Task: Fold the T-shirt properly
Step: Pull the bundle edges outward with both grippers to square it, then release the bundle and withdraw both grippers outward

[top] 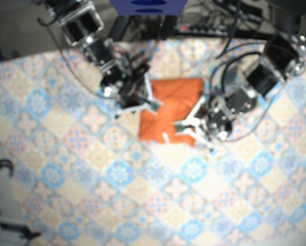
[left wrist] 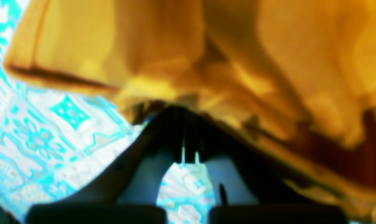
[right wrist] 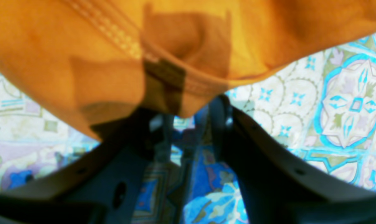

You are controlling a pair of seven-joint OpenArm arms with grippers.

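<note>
Orange folded T-shirt (top: 171, 110) is lying on the patterned tabletop (top: 91, 169). The left tool (left wrist: 185, 119) is pinching its bunched edge; the right tool (right wrist: 184, 117) is straddling the hem, jaws parted.

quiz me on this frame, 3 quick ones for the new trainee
1. True or false: the T-shirt lies fully spread out with both sleeves extended.
2. In the left wrist view, the jaws of the left claw stand: A) nearly together B) wide apart C) out of view.
3. Fill in: in the base view, the right claw works at the shirt's ____ edge.

Key: 1 false, it is folded into a compact rectangle; 2 A; 3 left.
</note>
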